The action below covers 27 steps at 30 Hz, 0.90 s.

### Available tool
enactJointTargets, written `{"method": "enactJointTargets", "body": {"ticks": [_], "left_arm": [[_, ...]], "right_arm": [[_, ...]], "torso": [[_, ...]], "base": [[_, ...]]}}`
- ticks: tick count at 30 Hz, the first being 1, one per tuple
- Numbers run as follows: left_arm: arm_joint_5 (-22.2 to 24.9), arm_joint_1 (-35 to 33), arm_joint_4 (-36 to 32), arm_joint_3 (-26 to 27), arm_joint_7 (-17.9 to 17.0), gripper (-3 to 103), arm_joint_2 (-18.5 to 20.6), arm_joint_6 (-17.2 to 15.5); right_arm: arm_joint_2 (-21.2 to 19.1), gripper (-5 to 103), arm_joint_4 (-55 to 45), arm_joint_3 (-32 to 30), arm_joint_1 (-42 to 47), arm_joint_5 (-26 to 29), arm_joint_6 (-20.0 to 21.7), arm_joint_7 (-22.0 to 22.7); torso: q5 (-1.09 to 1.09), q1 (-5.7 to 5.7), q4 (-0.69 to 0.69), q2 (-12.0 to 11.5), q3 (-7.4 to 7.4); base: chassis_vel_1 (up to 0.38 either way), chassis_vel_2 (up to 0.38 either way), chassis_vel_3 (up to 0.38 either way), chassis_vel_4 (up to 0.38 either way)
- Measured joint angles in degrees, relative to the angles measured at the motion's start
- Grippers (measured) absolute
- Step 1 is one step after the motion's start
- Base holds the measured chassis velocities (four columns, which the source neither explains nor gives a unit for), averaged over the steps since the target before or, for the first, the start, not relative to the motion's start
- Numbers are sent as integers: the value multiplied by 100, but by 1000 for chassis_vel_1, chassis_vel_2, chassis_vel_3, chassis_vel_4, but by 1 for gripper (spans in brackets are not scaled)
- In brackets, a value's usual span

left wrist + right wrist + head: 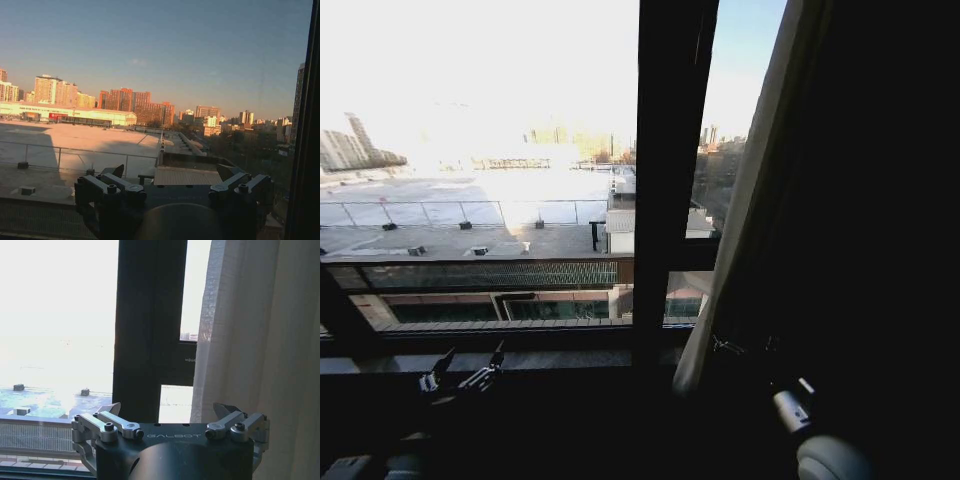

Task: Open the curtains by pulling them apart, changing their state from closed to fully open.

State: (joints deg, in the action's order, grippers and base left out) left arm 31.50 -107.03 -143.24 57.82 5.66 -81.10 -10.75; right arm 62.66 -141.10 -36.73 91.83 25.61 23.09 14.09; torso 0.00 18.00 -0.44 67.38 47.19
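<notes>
Head view: window mostly uncovered. One curtain panel [745, 200] hangs bunched at the right side, its lit edge running diagonally from the top right down to near the sill [500, 358]; everything right of that edge is in deep shadow. A dark vertical window frame bar [665, 170] stands just left of the curtain, with a narrow strip of glass between them. Through the glass: a flat rooftop [460, 215] with a railing, city buildings beyond.

Left claw [470, 365] sits low at the left, just in front of the sill, fingers spread apart, gripping nothing. Left wrist view agrees: left claw [170, 175] open, pointed out through bare glass at the rooftop and skyline, no fabric between the fingers; a dark frame edge [307, 150] runs down one side.

Right arm is low at the right, in shadow below the curtain's lower edge; the claw itself is hard to make out in the head view. Right wrist view shows it clearly: right claw [170, 410] open, empty. One fingertip [225, 410] is up against or just in front of the sheer off-white curtain [240, 340]; can't tell if it touches. The other finger lines up near the dark frame bar [147, 320]. Curtain pleats hang vertical there.
</notes>
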Motion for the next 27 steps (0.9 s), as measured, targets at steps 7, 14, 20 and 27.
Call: {"method": "enactJointTargets", "body": {"ticks": [7, 14, 20, 27], "left_arm": [[10, -29, 0, 37, -5, 100, 91, -37], [-2, -5, 0, -4, -7, 100, 109, -40], [-20, -2, 0, -18, -6, 100, 80, -42], [-27, -15, 0, 4, -3, 100, 20, -27]], "right_arm": [[130, 100, -56, 64, 29, -2, 1, -6], [82, 100, -96, 166, 50, -114, 8, -143], [67, 100, -92, 207, 41, -170, 9, -197], [61, 100, -1, 297, 8, -309, 7, -314]], "torso": [[0, -1, 0, 1, -1], [1, 0, 1, 0, -1], [1, 0, 0, 1, 0], [1, -1, 1, 0, 0]], "base": [[334, 340, -350, -334], [370, 374, -374, -340], [345, 352, -352, -335], [344, 354, -355, -346]]}}
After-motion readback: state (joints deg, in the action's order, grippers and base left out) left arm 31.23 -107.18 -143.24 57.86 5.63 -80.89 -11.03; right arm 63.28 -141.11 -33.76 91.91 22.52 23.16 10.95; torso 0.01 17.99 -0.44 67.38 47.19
